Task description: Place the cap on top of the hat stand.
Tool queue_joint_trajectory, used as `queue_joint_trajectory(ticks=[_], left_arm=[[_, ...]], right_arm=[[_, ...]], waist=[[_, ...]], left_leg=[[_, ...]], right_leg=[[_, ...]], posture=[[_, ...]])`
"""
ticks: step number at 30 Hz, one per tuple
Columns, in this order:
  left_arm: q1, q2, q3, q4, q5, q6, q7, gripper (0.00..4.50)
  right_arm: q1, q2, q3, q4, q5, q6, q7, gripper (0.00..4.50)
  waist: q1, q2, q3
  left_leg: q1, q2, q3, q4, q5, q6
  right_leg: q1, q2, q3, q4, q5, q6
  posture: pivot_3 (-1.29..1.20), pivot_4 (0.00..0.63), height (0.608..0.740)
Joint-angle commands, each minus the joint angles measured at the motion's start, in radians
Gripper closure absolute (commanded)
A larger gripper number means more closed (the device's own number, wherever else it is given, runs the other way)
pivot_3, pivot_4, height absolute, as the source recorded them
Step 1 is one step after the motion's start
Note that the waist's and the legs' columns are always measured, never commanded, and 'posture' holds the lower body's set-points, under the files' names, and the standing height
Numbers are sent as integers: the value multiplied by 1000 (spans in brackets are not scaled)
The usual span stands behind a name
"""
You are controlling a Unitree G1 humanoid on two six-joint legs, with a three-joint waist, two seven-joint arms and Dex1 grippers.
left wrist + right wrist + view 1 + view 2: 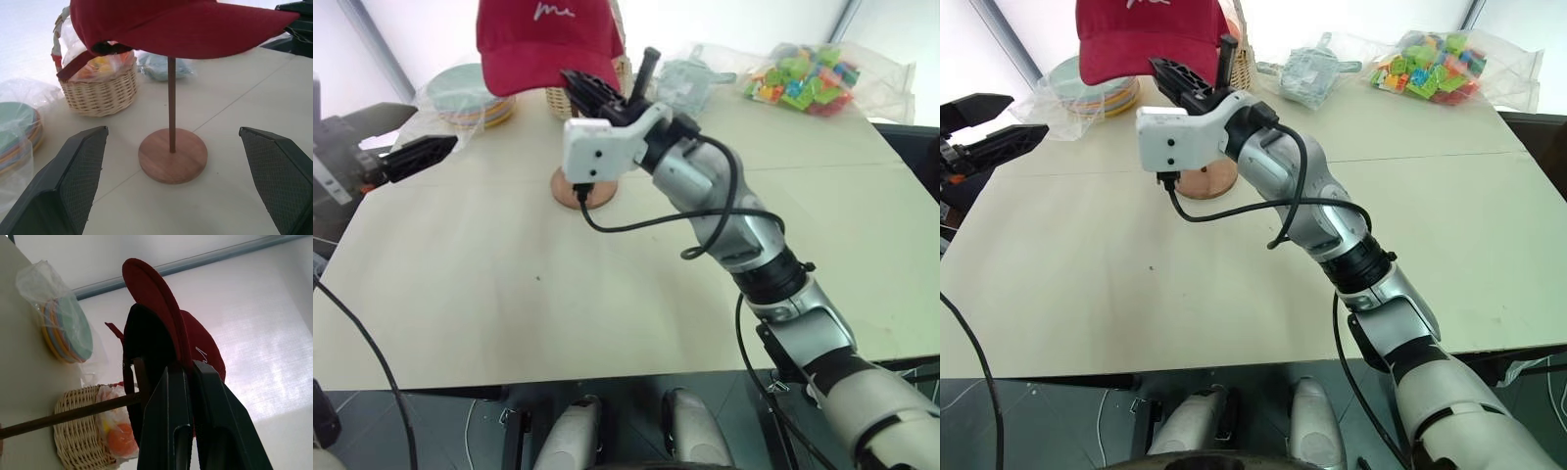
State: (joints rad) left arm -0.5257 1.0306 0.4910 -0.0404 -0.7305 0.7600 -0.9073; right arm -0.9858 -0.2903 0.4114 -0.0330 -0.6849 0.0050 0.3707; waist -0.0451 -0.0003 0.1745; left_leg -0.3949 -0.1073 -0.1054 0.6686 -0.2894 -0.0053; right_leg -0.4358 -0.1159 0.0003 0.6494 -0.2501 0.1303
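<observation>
The soft, light cap [545, 41] sits over the hat stand [171, 122], its stiffer brim, the best grip, pinched in the closed right hand [188, 369]; left hand [1001, 122] gapes empty.

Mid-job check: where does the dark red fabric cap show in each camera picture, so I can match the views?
Left eye view: dark red fabric baseball cap at top centre, above the right gripper.
Right eye view: cap at top, left of centre.
Left wrist view: cap across the top, over the rod.
Right wrist view: cap at centre, brim pinched.
Shared landmark: brown wooden hat stand.
</observation>
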Motion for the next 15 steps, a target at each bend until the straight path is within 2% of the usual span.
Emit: queue_joint_trajectory(ticks=[1, 12, 15], left_arm=[[-32, 3, 5, 0, -9, -14, 5, 0], [-68, -10, -38, 32, 5, -29, -4, 0], [-72, -9, -43, 38, 6, -32, -6, 0]], right_arm=[[22, -6, 1, -77, -24, -8, 10, 4490], [114, -4, 6, -116, -70, -4, 24, 4490], [131, 8, 11, -121, -57, -5, 37, 3462]], waist=[[0, 0, 0], [0, 0, 0], [0, 0, 0]], left_leg=[[0, 0, 0, 0, 0, 0], [0, 0, 0, 0, 0, 0], [0, 0, 0, -1, 0, 0]], right_leg=[[0, 0, 0, 0, 0, 0], [0, 0, 0, 0, 0, 0], [0, 0, 0, 0, 0, 0]], posture=[[0, 150, 740], [0, 150, 740], [0, 150, 740]])
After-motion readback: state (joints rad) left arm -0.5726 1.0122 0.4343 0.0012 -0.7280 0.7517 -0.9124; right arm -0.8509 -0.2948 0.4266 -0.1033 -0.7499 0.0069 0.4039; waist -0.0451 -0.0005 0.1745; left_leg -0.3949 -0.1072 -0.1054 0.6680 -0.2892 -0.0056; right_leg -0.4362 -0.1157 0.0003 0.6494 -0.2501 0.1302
